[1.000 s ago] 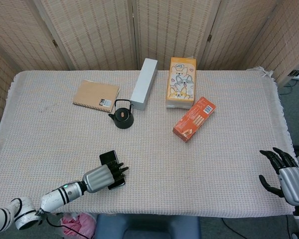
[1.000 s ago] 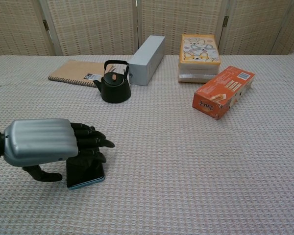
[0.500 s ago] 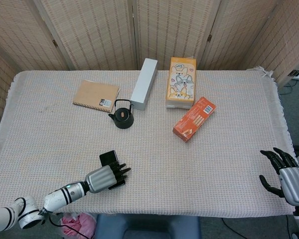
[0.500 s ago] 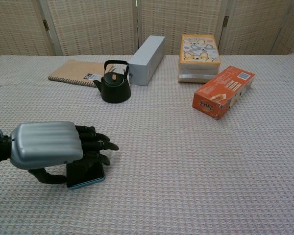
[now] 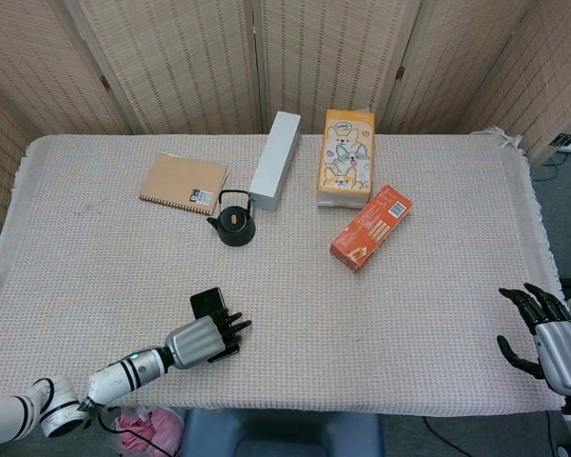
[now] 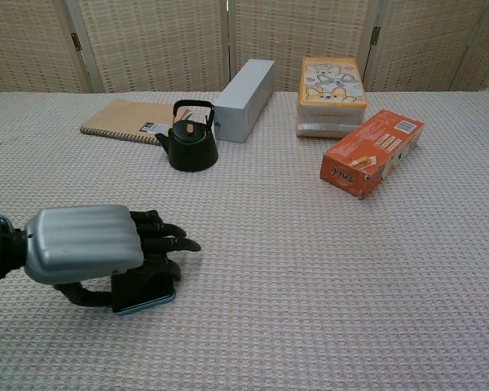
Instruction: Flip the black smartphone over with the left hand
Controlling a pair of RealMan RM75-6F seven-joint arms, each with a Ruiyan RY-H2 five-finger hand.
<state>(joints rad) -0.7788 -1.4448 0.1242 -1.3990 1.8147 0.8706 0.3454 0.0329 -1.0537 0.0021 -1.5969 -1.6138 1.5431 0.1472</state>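
1. A black smartphone [image 5: 207, 305] is seen lying flat on the woven tablecloth [image 5: 95, 257], near the front edge on the left side.
2. The left hand [image 5: 202, 341] is laid over the near half of the phone, fingers stretched forward across its top, with the thumb curled under beside its near edge in the chest view. Whether the phone is actually gripped cannot be told.
3. The right hand [image 5: 550, 345] is shown at the table's front right corner, well apart from everything, fingers spread and nothing held.
4. A small black teapot [image 6: 189, 138] with its lid on stands upright toward the back; its contents are hidden.
5. A spiral notebook [image 5: 184, 183] lies flat behind and to the left of the teapot.
6. A long grey box [image 5: 275, 159], closed, lies just beside the teapot on its right.
7. A yellow box [image 5: 346, 156] printed with cartoon dogs sits closed at the back centre.
8. An orange box [image 5: 370, 227], closed, lies at an angle in front of the yellow box.
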